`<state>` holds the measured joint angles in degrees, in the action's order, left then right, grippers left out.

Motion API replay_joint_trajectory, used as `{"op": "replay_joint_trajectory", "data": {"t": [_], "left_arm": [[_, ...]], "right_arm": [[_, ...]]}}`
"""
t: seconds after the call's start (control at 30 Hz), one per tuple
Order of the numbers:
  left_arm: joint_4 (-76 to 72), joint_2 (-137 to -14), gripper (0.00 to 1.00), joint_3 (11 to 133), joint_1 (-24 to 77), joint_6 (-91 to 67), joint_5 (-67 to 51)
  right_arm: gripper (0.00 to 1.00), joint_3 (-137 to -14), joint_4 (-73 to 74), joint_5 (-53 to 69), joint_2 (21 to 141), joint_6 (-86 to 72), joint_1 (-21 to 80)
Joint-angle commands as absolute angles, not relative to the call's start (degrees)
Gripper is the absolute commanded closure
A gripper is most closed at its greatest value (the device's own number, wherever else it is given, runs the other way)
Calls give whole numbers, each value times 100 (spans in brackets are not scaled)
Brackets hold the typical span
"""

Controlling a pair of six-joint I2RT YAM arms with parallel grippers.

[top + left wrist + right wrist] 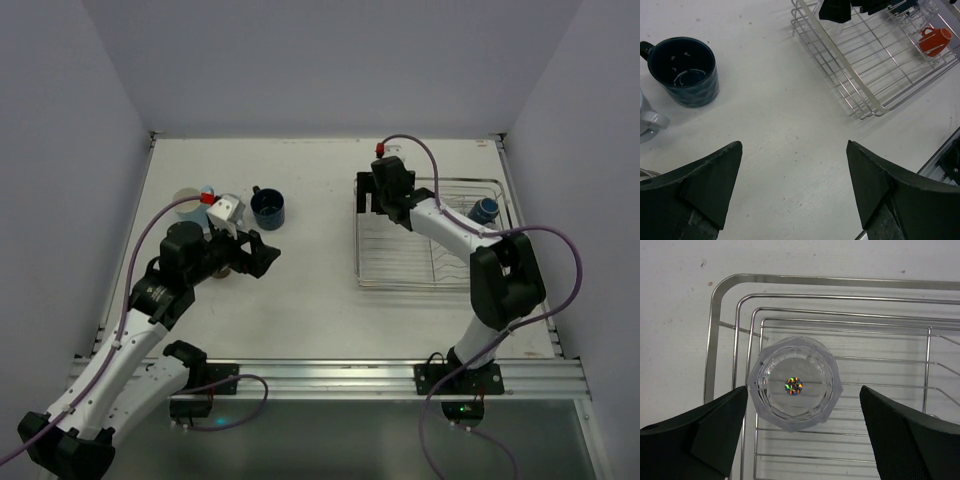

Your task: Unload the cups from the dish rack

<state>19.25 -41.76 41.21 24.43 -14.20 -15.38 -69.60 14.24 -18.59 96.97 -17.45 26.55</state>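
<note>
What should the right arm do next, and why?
Probably lower the right gripper straight down. Its jaws are open either side of the clear glass tumbler, which sits in a corner of the dish rack, not yet gripped; descending would put the fingers around it before closing.

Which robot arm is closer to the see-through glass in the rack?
Right. The right gripper is over the clear glass in the dish rack, open fingers either side. The left gripper is across the table, near the dark mug.
</note>
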Motion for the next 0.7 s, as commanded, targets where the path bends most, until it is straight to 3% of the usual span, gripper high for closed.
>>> {"op": "replay_joint_trajectory", "data": {"t": [0.0, 0.13, 0.27, 0.33, 0.4, 0.67], "left_arm": [[1529, -4288, 11, 4166, 2452, -1257, -1819], [1547, -4377, 11, 4175, 2452, -1248, -1863], [1538, -4395, 11, 4184, 2452, -1248, -1828], [1538, -4447, 11, 4184, 2443, -1266, -1819], [1521, -4500, 11, 4184, 2443, -1318, -1846], [706, -4658, 11, 4079, 2461, -2187, -2671]], "right_arm": [[6, -7435, 1433, -2065, 9922, -1556, 2602], [11, -7690, 1433, -2057, 10221, -1459, 2540], [26, -7787, 1415, -1978, 10345, -1450, 2461], [50, -7735, 1302, -2030, 10284, -1433, 2461], [62, -7629, 1266, -2039, 10074, -1468, 2461], [70, -6365, 827, -1908, 8150, -1933, 2461]]}}
